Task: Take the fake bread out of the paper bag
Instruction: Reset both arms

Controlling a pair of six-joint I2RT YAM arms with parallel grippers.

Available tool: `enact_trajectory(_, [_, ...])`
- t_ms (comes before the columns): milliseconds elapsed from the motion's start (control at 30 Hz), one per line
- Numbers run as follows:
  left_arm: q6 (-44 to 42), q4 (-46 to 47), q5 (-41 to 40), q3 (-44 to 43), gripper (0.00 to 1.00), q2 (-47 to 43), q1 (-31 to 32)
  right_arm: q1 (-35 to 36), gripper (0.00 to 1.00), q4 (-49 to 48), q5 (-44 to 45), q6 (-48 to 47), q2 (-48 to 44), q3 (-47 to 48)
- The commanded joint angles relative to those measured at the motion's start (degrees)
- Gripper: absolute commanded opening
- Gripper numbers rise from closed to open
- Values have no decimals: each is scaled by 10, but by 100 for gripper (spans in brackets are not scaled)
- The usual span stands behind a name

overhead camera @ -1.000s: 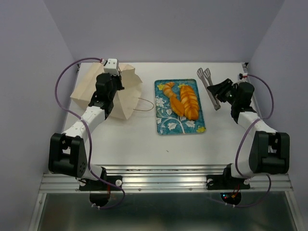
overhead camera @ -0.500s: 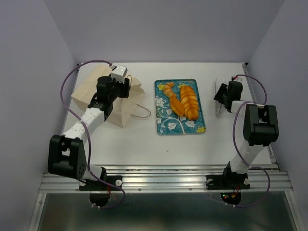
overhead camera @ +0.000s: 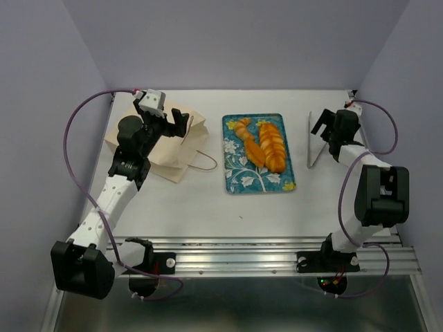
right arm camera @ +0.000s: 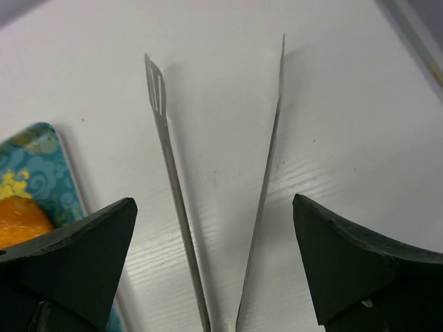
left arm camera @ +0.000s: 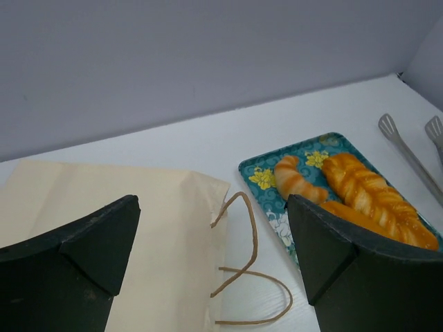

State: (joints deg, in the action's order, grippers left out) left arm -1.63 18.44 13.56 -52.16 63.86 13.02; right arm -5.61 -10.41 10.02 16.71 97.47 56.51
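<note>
bread (left arm camera: 367,190) part-hidden behind spread left claw (left arm camera: 211,221) | right claw (right arm camera: 214,207) spread, tongs (right arm camera: 156,90) handle cropped

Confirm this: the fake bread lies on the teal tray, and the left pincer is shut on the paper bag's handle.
Wrong on one point: the left pincer is open, gripping nothing, with the handles of the paper bag lying free, as the left wrist view shows. The fake bread does lie on the teal tray.

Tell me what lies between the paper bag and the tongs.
The teal tray, carrying three fake bread pieces, sits between paper bag and tongs; the top view shows it.
</note>
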Motion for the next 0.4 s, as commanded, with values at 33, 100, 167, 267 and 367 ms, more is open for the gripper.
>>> enact_trajectory(33, [73, 39, -49, -4, 99, -43, 0, -3, 100, 37, 82, 36, -116, 7])
enact_trajectory(100, [84, 45, -56, 8, 99, -58, 0, -3, 100, 46, 102, 40, -144, -2])
enact_trajectory(167, [93, 53, -53, 16, 99, -83, 0, -3, 100, 46, 133, 51, -183, -10])
enact_trajectory(267, [108, 66, -53, 30, 99, -111, 0, -3, 100, 46, 159, 57, -221, -24])
enact_trajectory(367, [126, 69, -92, 36, 99, -130, 0, -3, 100, 44, 161, 54, -240, -33])
